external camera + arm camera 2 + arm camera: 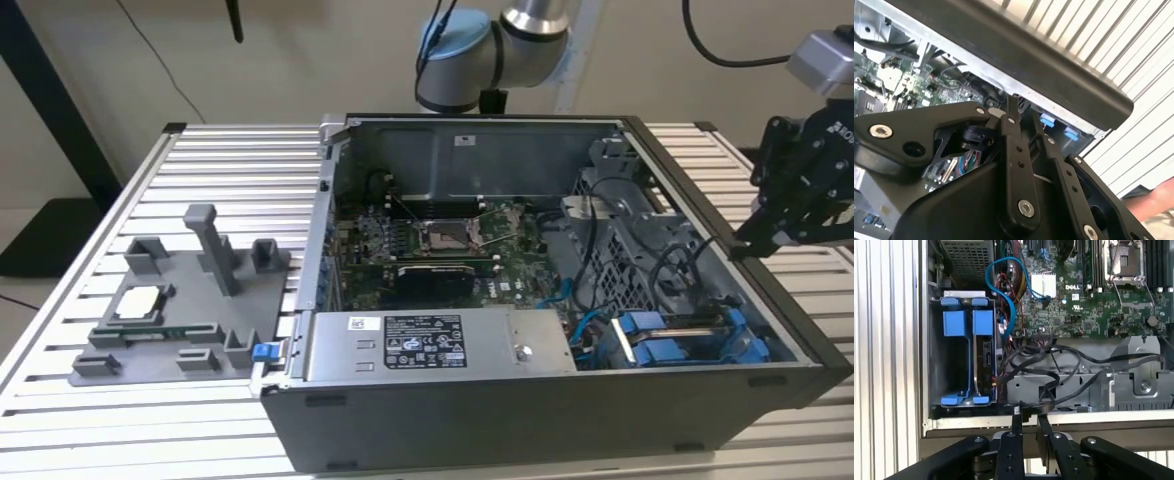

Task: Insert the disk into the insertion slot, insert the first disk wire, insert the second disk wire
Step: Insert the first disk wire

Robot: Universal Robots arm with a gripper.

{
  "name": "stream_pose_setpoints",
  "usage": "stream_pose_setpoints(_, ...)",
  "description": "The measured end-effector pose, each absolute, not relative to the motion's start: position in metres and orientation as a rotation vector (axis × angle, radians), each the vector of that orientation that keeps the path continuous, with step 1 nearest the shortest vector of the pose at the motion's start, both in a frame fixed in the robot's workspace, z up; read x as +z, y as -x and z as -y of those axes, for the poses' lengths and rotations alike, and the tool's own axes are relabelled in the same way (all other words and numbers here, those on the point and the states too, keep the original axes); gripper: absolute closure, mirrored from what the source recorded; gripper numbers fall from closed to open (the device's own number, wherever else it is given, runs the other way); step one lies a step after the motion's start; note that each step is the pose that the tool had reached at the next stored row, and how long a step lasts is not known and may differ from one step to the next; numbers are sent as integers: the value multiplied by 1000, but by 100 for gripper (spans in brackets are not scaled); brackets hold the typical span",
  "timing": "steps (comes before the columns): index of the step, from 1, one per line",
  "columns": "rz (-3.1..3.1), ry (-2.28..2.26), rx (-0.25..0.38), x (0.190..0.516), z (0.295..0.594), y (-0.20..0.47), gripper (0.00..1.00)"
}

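While the gripper [745,240] hangs just outside the computer case [534,420], at about 3 o'clock of it in the exterior view, its fingers [1016,432] stand close together with a slim gap and the end of a black wire between them. In both wrist views the fingertips sit over the case's rim, so that edge lies between the gripper and the inside.

The disk [667,350], in its blue carrier, sits at about 4 o'clock inside the case; the first wrist view shows it edge-on [986,357] within the insertion slot [938,370]. A tangle of black wires [1054,365] loops over a grey metal bracket [1134,385] just beside the slot, and a blue data cable [1004,295] curls near the carrier's far end.

The power-supply box [441,343] lies at 6 o'clock in the case, the motherboard [400,240] at its centre. At 9 o'clock of the case, on the slatted table [80,420], a grey fixture [220,250] carries a processor chip [140,303].
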State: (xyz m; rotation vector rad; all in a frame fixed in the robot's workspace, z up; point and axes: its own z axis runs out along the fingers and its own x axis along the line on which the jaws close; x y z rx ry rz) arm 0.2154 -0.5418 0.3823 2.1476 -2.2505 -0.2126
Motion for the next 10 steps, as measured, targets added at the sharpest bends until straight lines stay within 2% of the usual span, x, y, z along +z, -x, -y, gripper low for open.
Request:
stream_pose_setpoints(4, 2219, -2113, -270, 381, 542, -216, 0)
stream_pose_setpoints(10, 2216, -2109, -282, 375, 542, -216, 0)
